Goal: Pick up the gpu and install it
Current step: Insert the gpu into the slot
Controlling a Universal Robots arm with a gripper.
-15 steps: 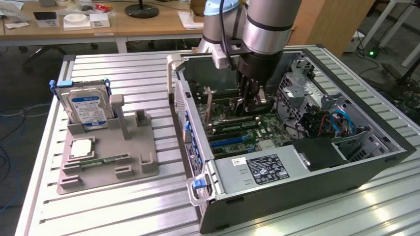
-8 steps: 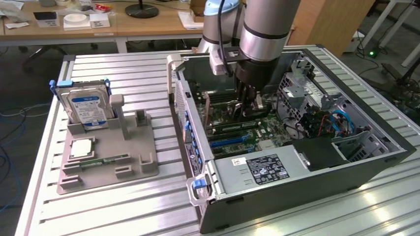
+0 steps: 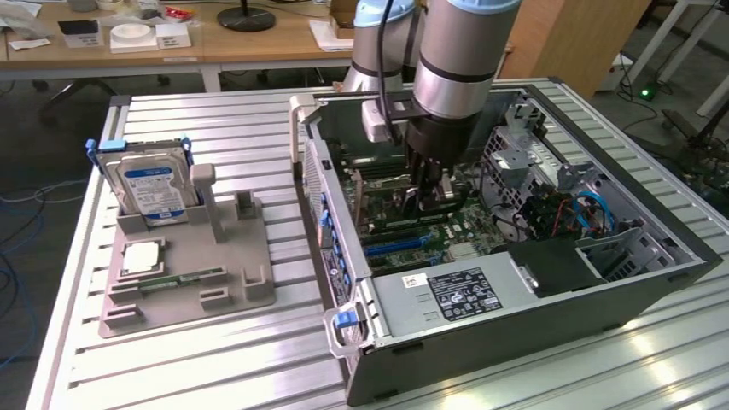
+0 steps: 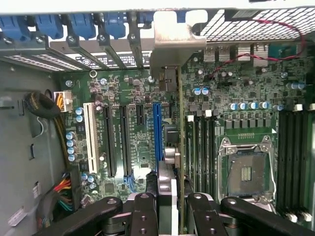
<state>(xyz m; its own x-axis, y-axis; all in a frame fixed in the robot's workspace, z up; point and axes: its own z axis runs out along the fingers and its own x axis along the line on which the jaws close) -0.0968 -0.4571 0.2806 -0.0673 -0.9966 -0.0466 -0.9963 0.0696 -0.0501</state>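
Our gripper (image 4: 172,209) is clamped on the gpu (image 4: 167,184), holding it edge-on over the motherboard (image 4: 123,98) slots inside the computer case (image 3: 638,290), at 3 o'clock from the hard drive (image 3: 154,184) in the exterior view.

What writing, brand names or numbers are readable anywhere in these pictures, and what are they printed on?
None reads clearly.
Black label with white print, on the silver power supply box: too small.
Blue-white label on the silver hard drive: too small.
White markings on the green motherboard: blurred.
Thin dark gpu card gripped in the pincer: no print seen.
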